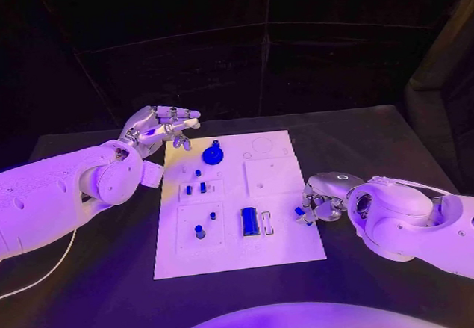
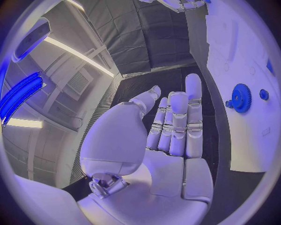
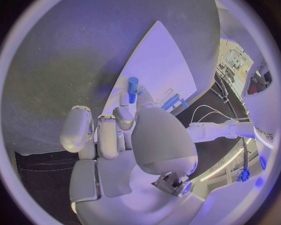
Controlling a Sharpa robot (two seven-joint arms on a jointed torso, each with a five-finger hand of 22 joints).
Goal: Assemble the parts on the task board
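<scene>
Head view: task board (image 1: pixel 274 240) in frame centre. Blue gear (image 1: pixel 213 153) near board's upper left; blue block (image 1: pixel 249 221) lower centre, small pegs (image 1: pixel 196 188) between them. Left hand (image 1: pixel 161 126) raised beyond board's upper-left corner, fingers apart, holds nothing. Right hand (image 1: pixel 324 200) at board's right edge, pinches blue cylinder (image 1: pixel 301 213).

Left wrist view: left hand (image 2: pixel 170 140) flat, fingers extended; gear (image 2: pixel 240 97) at right.

Right wrist view: right hand (image 3: pixel 126 140) pinches cylinder (image 3: pixel 133 88) between thumb and finger, over board (image 3: pixel 158 61).
</scene>
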